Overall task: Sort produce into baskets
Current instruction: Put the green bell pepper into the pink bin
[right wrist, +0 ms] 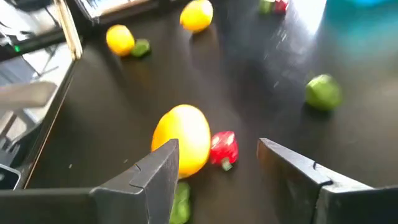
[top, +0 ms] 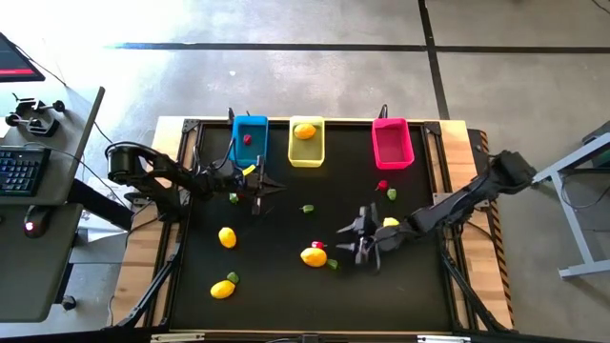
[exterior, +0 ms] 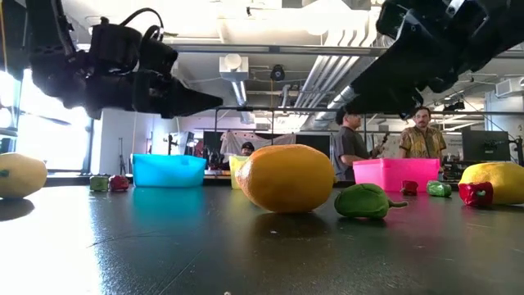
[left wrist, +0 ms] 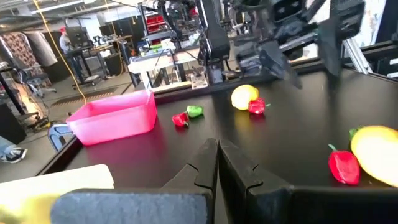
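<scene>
The right gripper (top: 355, 238) hangs low over the table (top: 286, 295), its two flat dark fingers (right wrist: 155, 171) spread wide with nothing between them. Just ahead of its tips lies a smooth, glossy yellow lemon (right wrist: 183, 140), egg-shaped, with a small lumpy red pepper (right wrist: 224, 148) touching its side and a dull green bit (right wrist: 180, 202) close under the near finger. Farther out from this gripper a rounder green piece (right wrist: 323, 92) sits alone on the black, faintly shiny table top, and beyond it two more lemons (right wrist: 196, 15) rest, one with a green bit beside it. Another lemon (top: 390, 223) lies beside the right arm, with a red piece (top: 382, 186) and a green piece (top: 392, 194) between it and the pink basket (top: 393, 143). The left gripper (top: 259, 190) is poised above the table with its slim fingers (left wrist: 208, 168) pressed together, holding nothing. Behind it stand the blue basket (top: 250, 139), a red piece inside, and next to that the yellow basket (top: 306, 151), which holds one lemon. All three baskets are thin-walled rectangular plastic bins, open on top, in a row along the far edge. A small green bit (top: 307, 208) lies between the two grippers. People (exterior: 352, 147) stand in the room beyond the table.
</scene>
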Available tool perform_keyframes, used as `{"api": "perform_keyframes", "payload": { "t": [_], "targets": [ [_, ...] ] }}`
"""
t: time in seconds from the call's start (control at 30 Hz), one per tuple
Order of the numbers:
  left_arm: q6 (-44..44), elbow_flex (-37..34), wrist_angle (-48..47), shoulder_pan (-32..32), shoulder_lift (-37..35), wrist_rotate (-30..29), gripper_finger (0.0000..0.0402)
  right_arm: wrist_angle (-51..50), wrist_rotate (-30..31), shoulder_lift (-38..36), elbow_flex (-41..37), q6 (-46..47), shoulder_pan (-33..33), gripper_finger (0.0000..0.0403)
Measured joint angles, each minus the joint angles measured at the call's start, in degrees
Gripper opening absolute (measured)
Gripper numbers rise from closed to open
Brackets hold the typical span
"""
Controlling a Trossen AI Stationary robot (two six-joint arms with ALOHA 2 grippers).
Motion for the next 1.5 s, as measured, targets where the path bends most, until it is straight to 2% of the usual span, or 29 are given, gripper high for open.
{"api": "perform_keyframes", "payload": {
  "t": [0.33, 0.6, 0.83, 1.0, 1.17, 1.3, 1.37, 1.5],
  "targets": [
    [-2.5, -4.4, 5.2, 0.0, 0.0, -0.1, 0.0, -20.6, -2.8, 12.0, 15.9, 13.8, 3.9, 0.0209],
    [-3.0, -4.4, 4.9, 0.0, 0.0, -0.2, 0.0, -38.7, -8.7, 21.8, 29.3, 15.7, 2.9, 0.0209],
    [-3.0, -4.4, 4.7, 0.0, 0.0, -0.2, 0.0, -41.3, -15.2, 24.8, 32.1, 15.8, 0.7, 0.0202],
    [-3.0, -4.4, 4.6, 0.0, 0.0, -0.2, 0.0, -44.2, -15.3, 24.8, 31.9, 16.7, -0.2, 0.0158],
    [-3.0, -4.4, 4.1, 0.0, 0.0, -0.2, 0.0, -45.1, -15.9, 24.8, 31.9, 14.0, -0.5, 0.008],
    [-3.1, -4.4, 2.8, 0.0, 0.0, -0.3, 0.0, -45.2, -19.3, 24.4, 31.9, 11.1, -0.5, 0.0019],
    [-3.1, -4.4, 1.7, 0.0, 0.0, -0.8, 0.0, -45.4, -21.2, 23.4, 31.9, 10.4, -0.5, 0.0007],
    [-2.1, -4.4, 1.9, 0.3, 0.0, -1.8, 0.0, -48.9, -24.3, 20.2, 31.9, 9.7, -1.0, 0.0011]
  ]
}}
